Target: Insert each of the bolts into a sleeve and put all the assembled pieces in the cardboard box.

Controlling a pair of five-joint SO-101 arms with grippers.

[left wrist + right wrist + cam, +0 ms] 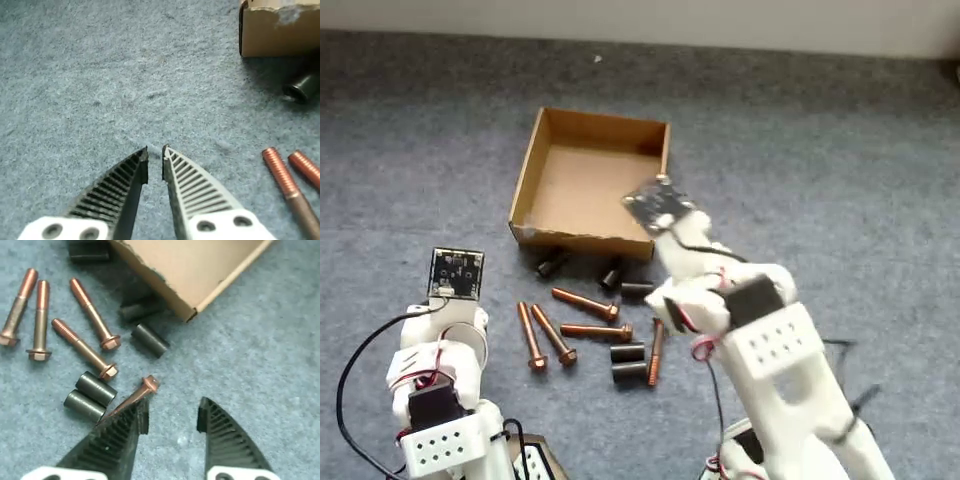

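Several copper bolts (585,303) and several black sleeves (627,352) lie loose on the grey carpet in front of the cardboard box (532,170), which holds nothing. My right gripper (172,415) hovers open over the carpet near the box's corner (200,270), nothing between its fingers. One bolt (136,395) lies right beside one of its fingers, with two sleeves (96,388) just past it. My left gripper (155,160) is slightly open and empty, low over bare carpet. Off to its side lie two bolts (287,182) and a sleeve (302,87) by the box (280,30).
The right arm (720,300) reaches in to the right of the bolts toward the box's front right corner. The left arm (440,380) stands at the near left. Three sleeves (612,272) lie near the box front. Open carpet surrounds the box on the left, right and far sides.
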